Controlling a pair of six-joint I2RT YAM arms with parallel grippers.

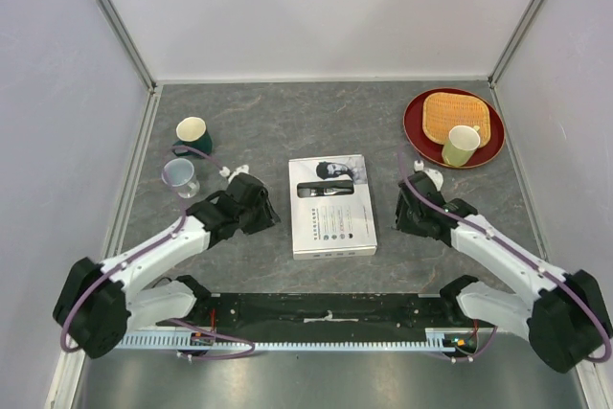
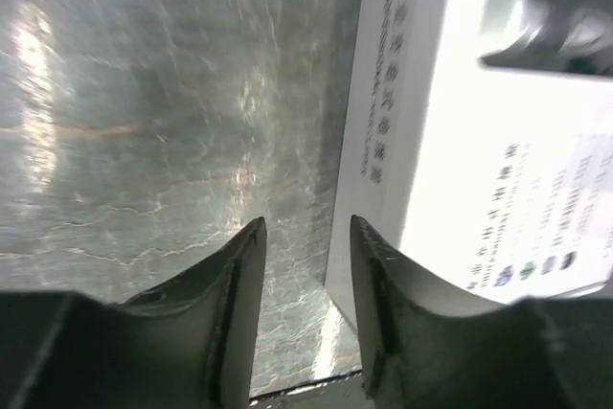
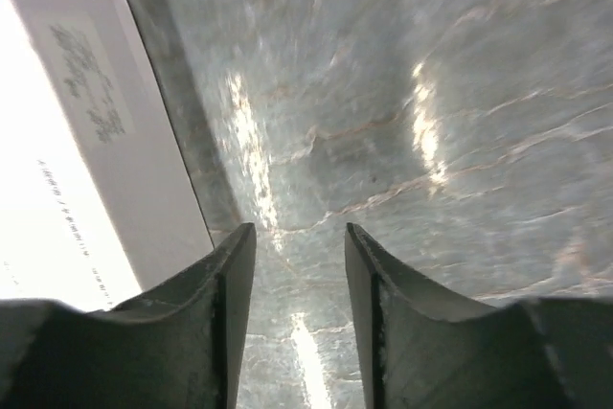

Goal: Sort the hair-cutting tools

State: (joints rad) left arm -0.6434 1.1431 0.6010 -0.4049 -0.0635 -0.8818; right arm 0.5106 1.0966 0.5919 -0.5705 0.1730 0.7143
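The clipper shows as a slim dark shape on the top face of the white box. It is not printed there but seen through a window. The box lies flat in the middle of the worktop, between the two arms.

The left fingers are spread and pinch nothing. The gap between them shows only bare worktop and the box's near edge. They sit low at the box's left side. In the left wrist view the box's side wall stands just beside the right-hand finger, but I cannot make out whether they touch. The dark recess with the clipper shape sits at the upper right of that view, well apart from the fingertips.

The right fingers are also spread and empty, over bare worktop at the box's right side. The box's pale wall runs down the left of the right wrist view, near the finger on that side, with a strip of worktop between them.

The worktop is grey and marbled, with bright glare streaks in both wrist views. A cream cup and a clear cup stand at its far left. A red plate at the far right carries a woven mat and a pale green cup. Plain pale walls with metal corner posts close in three sides.
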